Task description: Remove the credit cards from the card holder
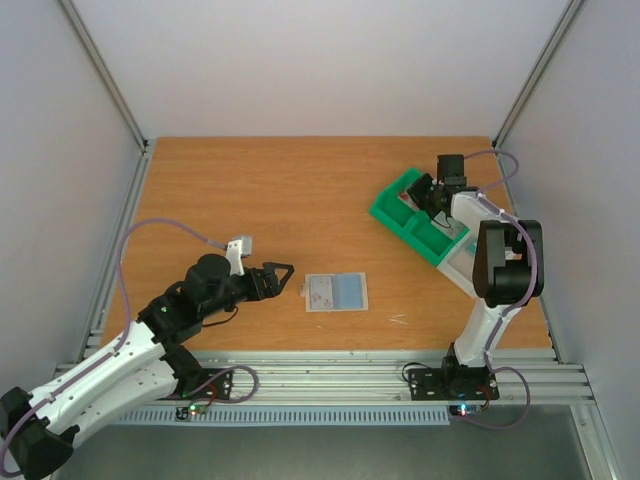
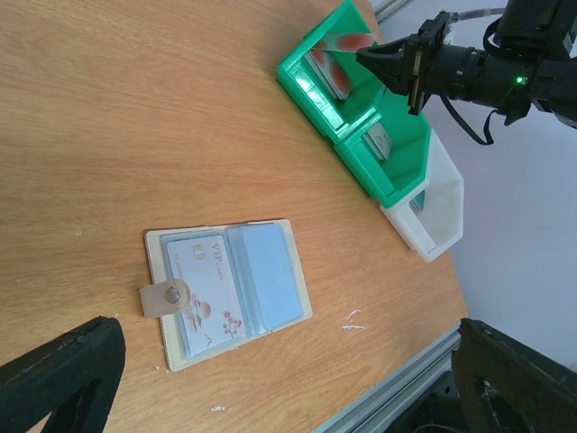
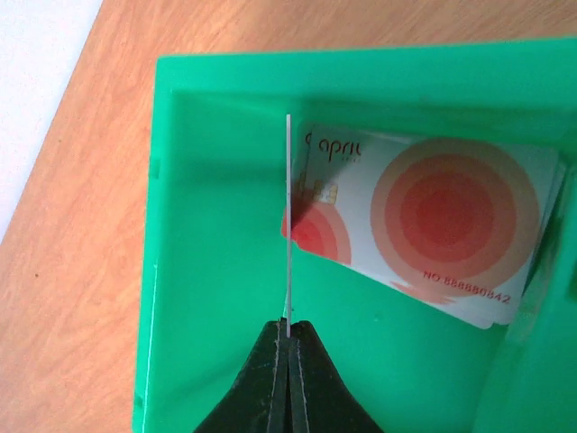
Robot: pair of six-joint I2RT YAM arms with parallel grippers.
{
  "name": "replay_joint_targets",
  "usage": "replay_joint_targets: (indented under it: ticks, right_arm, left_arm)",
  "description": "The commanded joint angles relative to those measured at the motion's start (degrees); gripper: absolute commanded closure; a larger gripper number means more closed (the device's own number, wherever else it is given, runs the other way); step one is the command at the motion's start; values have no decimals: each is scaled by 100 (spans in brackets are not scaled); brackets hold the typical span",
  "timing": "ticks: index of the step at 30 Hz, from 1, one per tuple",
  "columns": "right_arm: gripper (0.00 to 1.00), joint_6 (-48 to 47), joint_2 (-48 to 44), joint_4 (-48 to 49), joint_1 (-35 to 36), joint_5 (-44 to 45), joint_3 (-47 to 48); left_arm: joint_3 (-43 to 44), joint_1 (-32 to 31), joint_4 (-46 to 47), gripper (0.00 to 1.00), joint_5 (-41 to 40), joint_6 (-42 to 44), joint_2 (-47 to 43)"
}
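The card holder (image 1: 336,292) lies open on the table, pale beige with a tab (image 2: 165,299). In the left wrist view, the card holder (image 2: 230,290) shows a white card (image 2: 206,287) in one pocket and a blue-grey pocket beside it. My left gripper (image 1: 281,277) is open and empty, just left of the holder; its fingers (image 2: 63,374) frame the view. My right gripper (image 3: 288,330) is shut on a thin card (image 3: 288,225) seen edge-on, held over the green tray (image 3: 225,271). A card with red circles (image 3: 442,221) lies in that compartment.
The green compartment tray (image 1: 408,212) stands at the right back of the table, with a white bin (image 2: 437,209) joined to its near end. Another card (image 2: 380,141) stands in the tray's second compartment. The metal rail (image 1: 320,378) runs along the near edge.
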Motion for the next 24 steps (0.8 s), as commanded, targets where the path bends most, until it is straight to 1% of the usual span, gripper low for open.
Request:
replay_joint_targets:
  ticks: [1,4,6,8,17,24]
  right_arm:
    - [98,-4,123,-5,-102,137,223]
    - [97,14,220,-187,-126,177,328]
    - [92,30,234,-243,-138,193,346]
    - [89,28,241,-255,-138,212,342]
    - [85,-24,173,-524,-146,365,404]
    - [81,-44,143,-1160,-150,536,701]
  left_arm:
    - [-83,-9,320,1,-3,-14,0]
    - [-86,-9,342,1,-11,-2,-18]
    - [-87,-11,338,1,-4,-2,-25]
    - [-85,-12,332,1,-11,-2,-31]
    - [-112,-12,288,1,-3,-37,-45]
    - [-116,-11,235,1,6,-37,-40]
